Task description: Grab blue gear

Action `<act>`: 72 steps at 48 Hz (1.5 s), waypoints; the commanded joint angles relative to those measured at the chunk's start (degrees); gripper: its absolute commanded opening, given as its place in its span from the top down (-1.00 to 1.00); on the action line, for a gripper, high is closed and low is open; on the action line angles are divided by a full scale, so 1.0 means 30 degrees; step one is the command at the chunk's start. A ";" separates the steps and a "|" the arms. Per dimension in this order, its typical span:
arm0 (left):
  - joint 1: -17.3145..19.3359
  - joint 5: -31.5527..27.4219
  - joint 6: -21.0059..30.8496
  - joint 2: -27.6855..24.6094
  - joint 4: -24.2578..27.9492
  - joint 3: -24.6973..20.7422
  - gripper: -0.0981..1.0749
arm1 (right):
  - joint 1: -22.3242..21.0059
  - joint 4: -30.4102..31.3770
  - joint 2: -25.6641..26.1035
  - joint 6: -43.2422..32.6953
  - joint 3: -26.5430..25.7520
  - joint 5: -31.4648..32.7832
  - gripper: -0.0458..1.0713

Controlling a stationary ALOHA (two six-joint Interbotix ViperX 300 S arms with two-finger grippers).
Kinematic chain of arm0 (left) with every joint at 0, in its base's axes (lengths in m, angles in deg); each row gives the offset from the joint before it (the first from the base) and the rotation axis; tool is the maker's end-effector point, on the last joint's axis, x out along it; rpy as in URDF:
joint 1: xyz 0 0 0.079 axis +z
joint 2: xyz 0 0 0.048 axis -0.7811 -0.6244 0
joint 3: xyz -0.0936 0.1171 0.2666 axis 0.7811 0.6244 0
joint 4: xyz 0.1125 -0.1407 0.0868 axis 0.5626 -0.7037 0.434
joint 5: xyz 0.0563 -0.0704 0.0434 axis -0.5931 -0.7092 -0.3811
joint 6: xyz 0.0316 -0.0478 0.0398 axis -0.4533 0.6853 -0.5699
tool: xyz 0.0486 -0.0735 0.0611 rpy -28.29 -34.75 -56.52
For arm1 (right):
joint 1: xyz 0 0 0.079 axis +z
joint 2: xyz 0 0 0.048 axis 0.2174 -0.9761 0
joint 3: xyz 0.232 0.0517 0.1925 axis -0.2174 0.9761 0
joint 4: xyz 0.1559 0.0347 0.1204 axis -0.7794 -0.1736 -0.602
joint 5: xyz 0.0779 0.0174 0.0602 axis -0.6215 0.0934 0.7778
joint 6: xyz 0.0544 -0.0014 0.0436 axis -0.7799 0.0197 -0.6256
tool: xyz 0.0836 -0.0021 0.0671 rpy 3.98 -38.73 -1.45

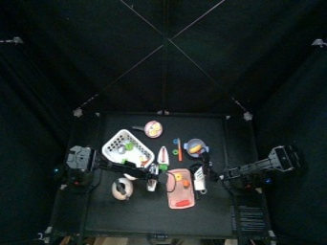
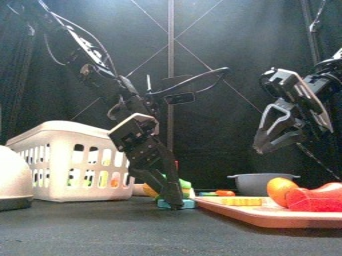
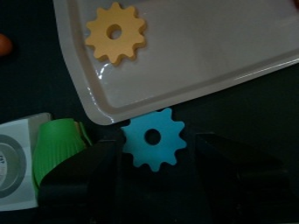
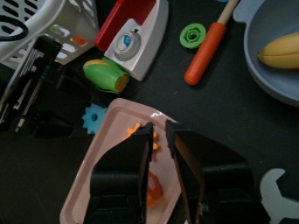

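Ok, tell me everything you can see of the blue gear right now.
The blue gear is a small, flat, teal-blue toothed wheel with a round centre hole, plastic by its look. It lies flat on the black table, just off the rim of the pink board. The left pincer is right over it with jaws open to either side; no grip shows yet.

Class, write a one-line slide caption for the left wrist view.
Left tool, open, straddles the blue gear lying on the black table beside the pink board that carries a yellow gear.
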 commanded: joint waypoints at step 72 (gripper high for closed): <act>-0.0469 -0.2051 0.0088 0.1641 -0.1113 0.0088 -0.76 | -0.0088 -0.0029 -0.0029 0.0000 -0.0410 0.0059 -0.19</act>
